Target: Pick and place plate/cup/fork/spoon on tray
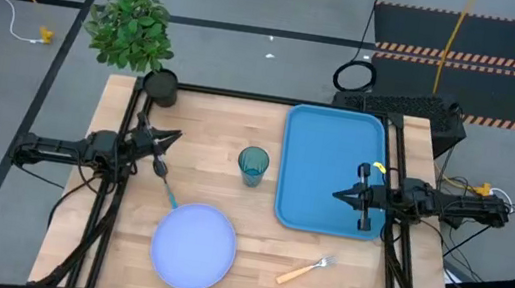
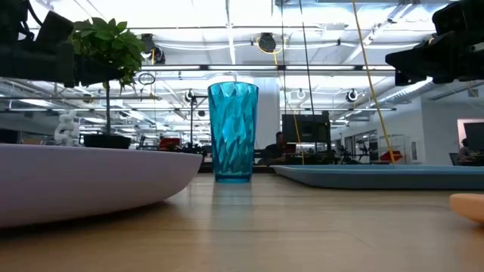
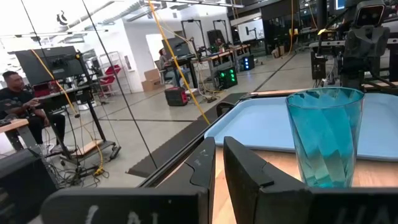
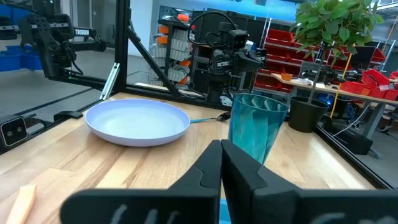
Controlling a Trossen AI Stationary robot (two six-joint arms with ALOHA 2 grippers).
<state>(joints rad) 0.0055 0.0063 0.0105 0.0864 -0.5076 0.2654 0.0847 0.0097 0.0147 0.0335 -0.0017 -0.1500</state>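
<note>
The lavender-blue plate (image 1: 193,246) lies flat at the table's near middle. The teal cup (image 1: 253,165) stands upright on the wood at the centre, left of the blue tray (image 1: 325,164). The orange-handled fork (image 1: 305,270) lies on the wood near the tray's near edge. The spoon (image 1: 167,184) lies between my left gripper and the plate, its dark bowl toward the gripper. My left gripper (image 1: 175,141) hovers level at the left, pointing toward the cup (image 3: 323,137), with a narrow gap between its fingers (image 3: 202,168). My right gripper (image 1: 336,194) is shut and empty above the tray, pointing toward the cup (image 4: 256,127).
A dark pot (image 1: 160,85) with a green plant (image 1: 132,28) stands at the table's far left corner. Black frame rails (image 1: 126,146) run along the table's left and right sides. A person (image 3: 15,99) sits in the room beyond the table.
</note>
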